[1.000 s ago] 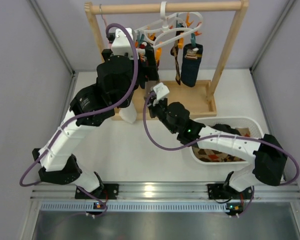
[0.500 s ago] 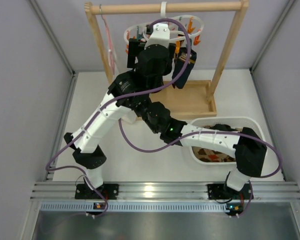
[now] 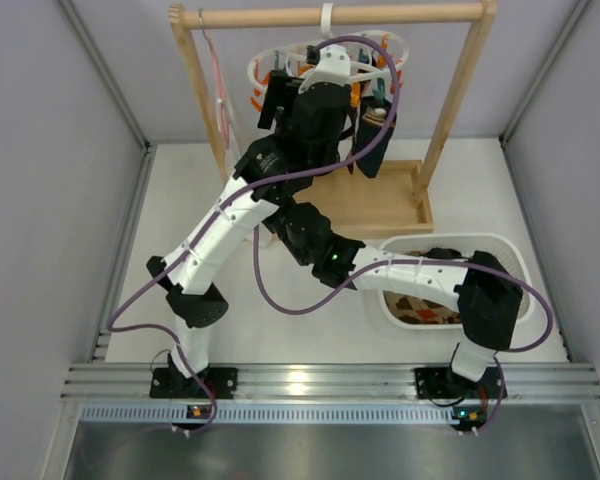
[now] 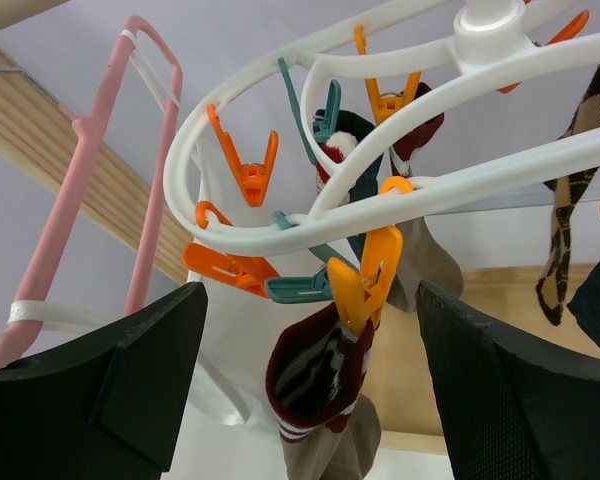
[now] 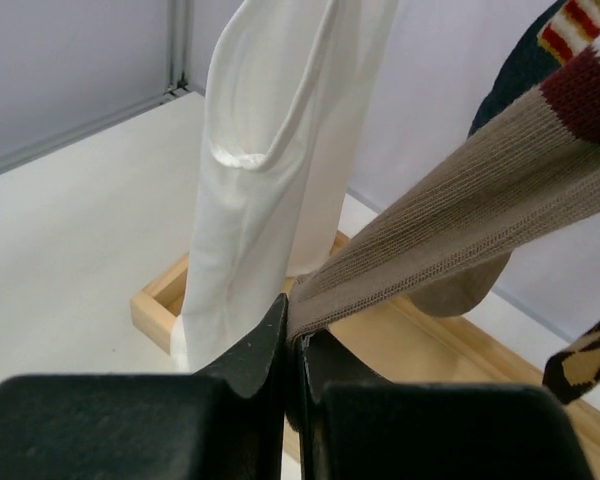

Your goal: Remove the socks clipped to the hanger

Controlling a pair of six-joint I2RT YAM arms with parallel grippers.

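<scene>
The white hanger [image 4: 500,165] with orange and teal pegs hangs from the wooden rail [image 3: 330,15]. A taupe-brown sock [image 4: 320,370] with a maroon striped cuff hangs from a yellow-orange peg [image 4: 365,285]. My left gripper [image 4: 310,295] is open, a finger on each side of that cuff, touching nothing. My right gripper [image 5: 295,335] is shut on the toe end of the taupe-brown sock [image 5: 460,220], which is stretched taut up to the right. In the top view the left gripper [image 3: 320,95] is up at the hanger and largely hides the right gripper. A dark navy sock [image 3: 375,150] and a diamond-patterned sock [image 4: 560,240] stay clipped.
A long white cloth [image 5: 270,170] hangs just left of my right gripper, over the rack's wooden base [image 3: 380,205]. A thin pink hanger [image 3: 220,100] hangs at the rail's left end. A white basket [image 3: 510,245] holding socks sits at the right.
My left arm has turned at the hanger, and its jaws have narrowed a little. My right arm has shifted left beneath it, still shut on the sock.
</scene>
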